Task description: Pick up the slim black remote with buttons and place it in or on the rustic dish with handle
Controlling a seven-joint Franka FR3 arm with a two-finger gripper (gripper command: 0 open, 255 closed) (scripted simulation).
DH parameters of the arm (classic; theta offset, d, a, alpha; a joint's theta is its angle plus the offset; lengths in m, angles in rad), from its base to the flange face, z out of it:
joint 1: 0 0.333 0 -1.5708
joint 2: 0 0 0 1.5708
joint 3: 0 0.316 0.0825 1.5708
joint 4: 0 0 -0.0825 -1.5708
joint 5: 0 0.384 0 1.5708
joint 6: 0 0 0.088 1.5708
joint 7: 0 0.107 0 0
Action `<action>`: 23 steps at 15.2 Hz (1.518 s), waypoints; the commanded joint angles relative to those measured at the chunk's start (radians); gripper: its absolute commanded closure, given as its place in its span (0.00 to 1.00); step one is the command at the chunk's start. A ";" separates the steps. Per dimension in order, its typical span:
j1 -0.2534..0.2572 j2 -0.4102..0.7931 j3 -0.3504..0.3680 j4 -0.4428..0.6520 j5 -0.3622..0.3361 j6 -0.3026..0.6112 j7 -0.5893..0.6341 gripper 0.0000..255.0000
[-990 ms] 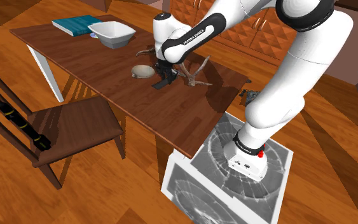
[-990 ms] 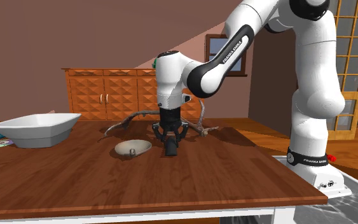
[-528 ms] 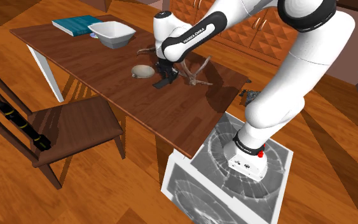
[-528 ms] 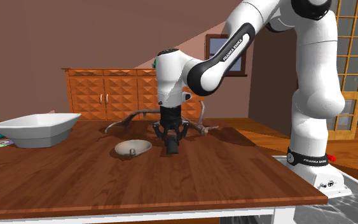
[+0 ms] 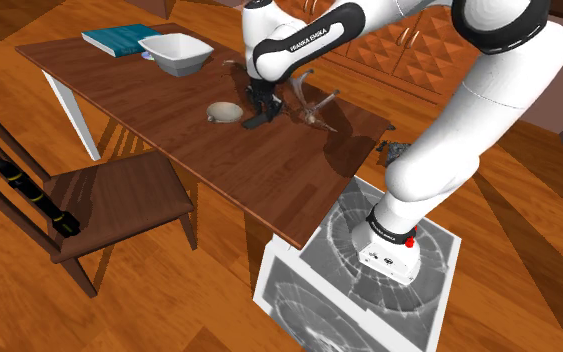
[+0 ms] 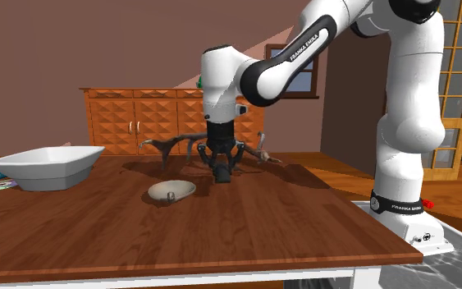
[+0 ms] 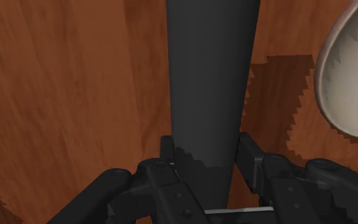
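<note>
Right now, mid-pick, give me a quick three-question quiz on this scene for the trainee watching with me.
1. True or false: the gripper is shut on the slim black remote, which hangs clear of the wooden table.
2. Pick one. The small dish with handle is: A) clasped by the gripper; B) upright on the table, apart from the remote; C) tipped over on its side.
3. Fill in: in the second exterior view, the dish sits to the ___ of the gripper.

Key: 1 true; 2 B; 3 left.
</note>
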 commanded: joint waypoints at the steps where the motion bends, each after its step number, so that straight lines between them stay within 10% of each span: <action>1: -0.001 -0.015 0.000 0.012 0.013 -0.023 -0.014 1.00; 13: 0.000 -0.090 -0.003 0.091 0.072 -0.161 -0.079 1.00; 23: 0.116 0.343 0.031 0.588 -0.116 -0.317 0.091 1.00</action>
